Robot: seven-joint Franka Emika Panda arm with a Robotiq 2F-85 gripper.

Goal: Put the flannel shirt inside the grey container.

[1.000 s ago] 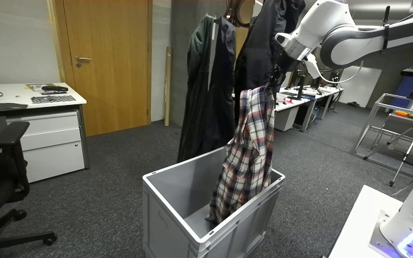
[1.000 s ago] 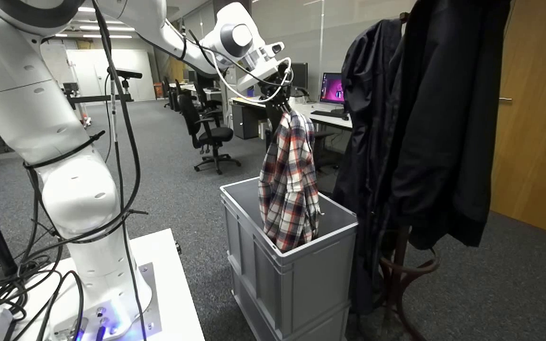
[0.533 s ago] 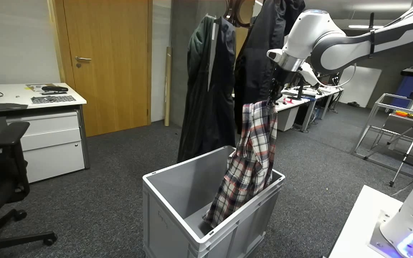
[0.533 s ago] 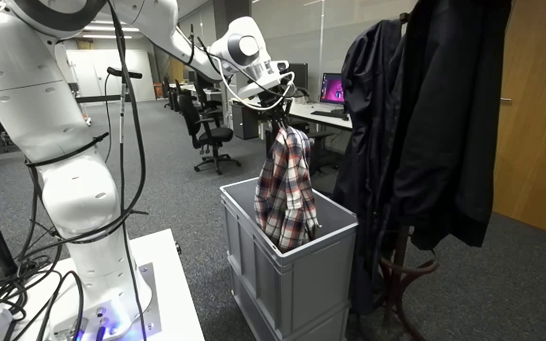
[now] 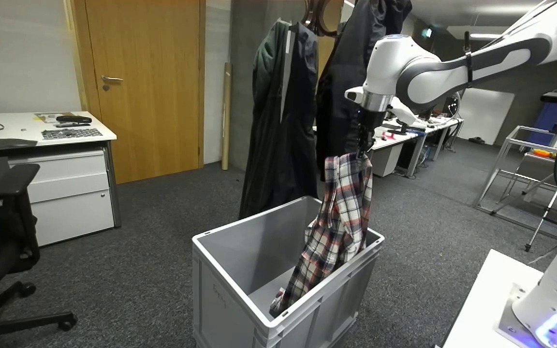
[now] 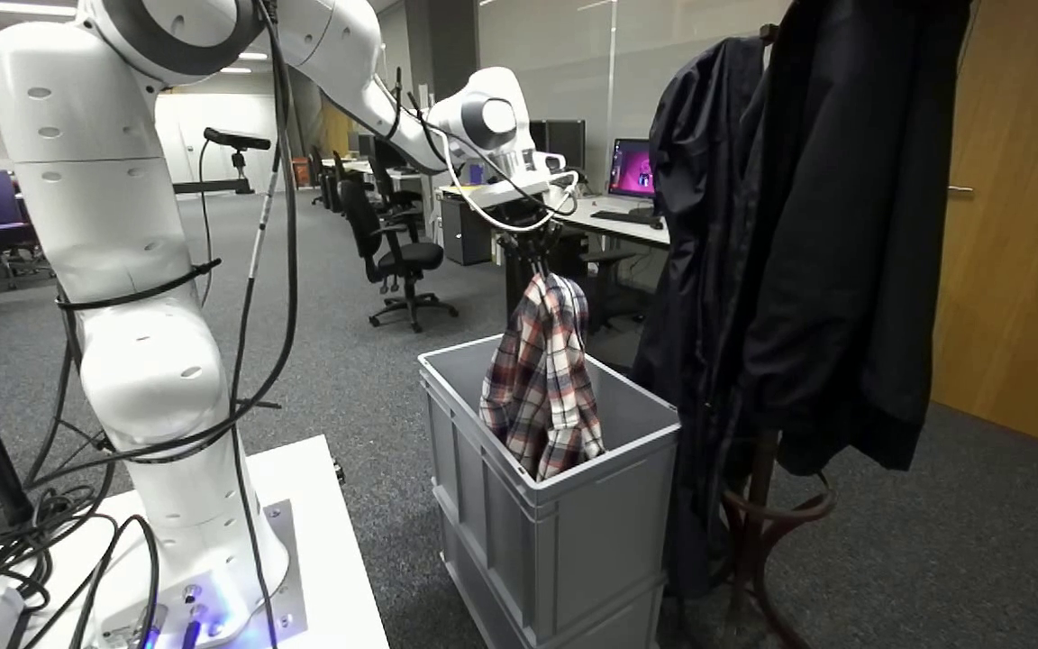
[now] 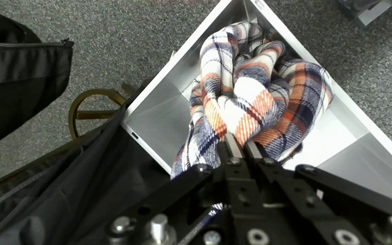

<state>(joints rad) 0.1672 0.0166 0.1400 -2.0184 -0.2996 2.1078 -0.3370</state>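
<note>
The flannel shirt (image 5: 340, 220) is plaid in red, white and dark; it also shows in an exterior view (image 6: 548, 370) and the wrist view (image 7: 254, 85). My gripper (image 5: 361, 153) is above the grey container (image 5: 232, 295), shut on the shirt's top; it also shows in an exterior view (image 6: 541, 269) and the wrist view (image 7: 240, 140). The shirt hangs down into the container (image 6: 609, 532) near one long wall. Its lower end lies bunched at a corner on the container's floor. Its upper part stands above the rim. The fabric between the fingertips is mostly hidden.
Dark coats (image 5: 283, 125) hang on a stand right beside the container, also in an exterior view (image 6: 843, 234) and the wrist view (image 7: 19, 75). A white robot table (image 6: 330, 541) stands on the container's near side. A white drawer cabinet (image 5: 70, 193) and an office chair (image 5: 12, 217) are farther off.
My gripper has moved down with the shirt and now points more steeply downward. More of the shirt is inside the container, and its lower end has slid toward a corner.
</note>
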